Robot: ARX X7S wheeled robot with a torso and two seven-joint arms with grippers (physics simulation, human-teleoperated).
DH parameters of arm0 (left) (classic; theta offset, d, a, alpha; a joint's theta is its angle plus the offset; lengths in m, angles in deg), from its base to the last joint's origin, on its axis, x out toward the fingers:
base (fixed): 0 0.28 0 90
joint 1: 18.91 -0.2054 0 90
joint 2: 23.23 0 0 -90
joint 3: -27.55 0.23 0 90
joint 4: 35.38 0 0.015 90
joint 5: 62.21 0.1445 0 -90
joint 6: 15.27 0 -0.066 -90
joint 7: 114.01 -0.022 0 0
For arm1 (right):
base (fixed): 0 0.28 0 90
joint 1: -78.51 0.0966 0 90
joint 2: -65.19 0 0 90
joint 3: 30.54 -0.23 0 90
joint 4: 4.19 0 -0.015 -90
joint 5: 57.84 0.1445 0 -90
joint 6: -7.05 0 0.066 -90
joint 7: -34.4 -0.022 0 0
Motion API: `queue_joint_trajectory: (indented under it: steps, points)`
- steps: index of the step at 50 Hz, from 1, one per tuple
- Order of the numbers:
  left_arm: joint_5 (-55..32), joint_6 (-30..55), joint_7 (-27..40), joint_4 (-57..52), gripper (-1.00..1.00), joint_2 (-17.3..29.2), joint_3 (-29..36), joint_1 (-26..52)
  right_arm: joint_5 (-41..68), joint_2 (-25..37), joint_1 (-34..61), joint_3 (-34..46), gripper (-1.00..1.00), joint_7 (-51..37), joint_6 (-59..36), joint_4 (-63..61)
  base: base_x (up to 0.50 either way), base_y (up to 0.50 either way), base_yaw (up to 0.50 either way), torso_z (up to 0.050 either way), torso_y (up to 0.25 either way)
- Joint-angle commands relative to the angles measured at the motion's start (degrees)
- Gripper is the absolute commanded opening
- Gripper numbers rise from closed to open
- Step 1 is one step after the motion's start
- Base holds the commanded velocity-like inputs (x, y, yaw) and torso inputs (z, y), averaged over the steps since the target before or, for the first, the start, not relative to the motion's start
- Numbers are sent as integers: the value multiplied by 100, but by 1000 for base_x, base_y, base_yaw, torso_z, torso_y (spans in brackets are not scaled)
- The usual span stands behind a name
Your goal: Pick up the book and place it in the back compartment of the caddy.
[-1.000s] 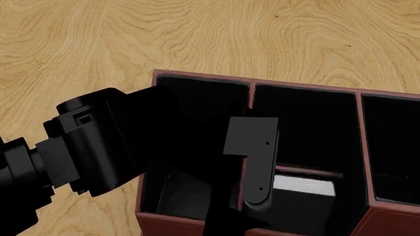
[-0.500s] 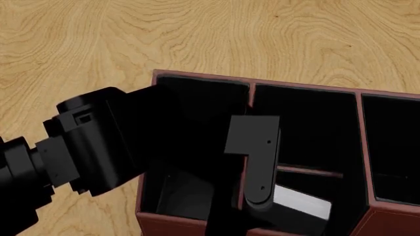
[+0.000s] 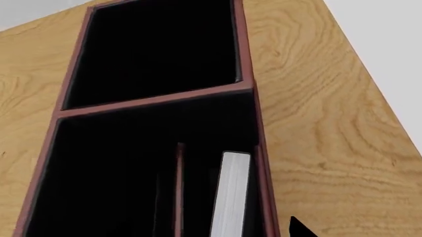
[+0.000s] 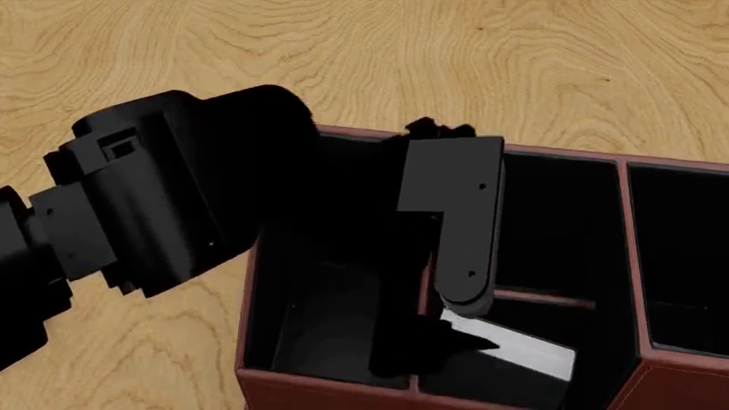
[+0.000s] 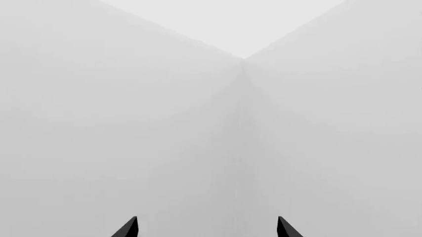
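Book [image 4: 518, 348] lies tilted in caddy [image 4: 638, 376] cell at lower centre of head view, beside low divider; left gripper [image 4: 456, 329] above it, released. Judged rigid, fairly light, matte; grip across covers. Right gripper [image 5: 206, 228] spread, empty.

Matte black book [image 4: 518, 350] with pale paper edges, leather-look reddish caddy [image 4: 638, 256], grained wooden table [image 4: 341, 60]
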Motion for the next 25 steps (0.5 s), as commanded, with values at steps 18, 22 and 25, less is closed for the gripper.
queue_joint_trajectory:
  steps: [18, 22, 25]
  points:
    - [-627, -18, 52, 219, 100, 115, -345, 793, 238, 104, -40, -71, 100, -158, 119, 7, 0, 0, 0, 0, 0]
    - [-679, -54, 78, 244, 100, 248, -461, 875, 200, 77, -49, -68, 100, -122, 119, 5, 0, 0, 0, 0, 0]
    - [-743, -77, 98, 317, 100, 333, -574, 934, 159, 58, -53, -40, 100, -106, 120, -2, 0, 0, 0, 0, 0]
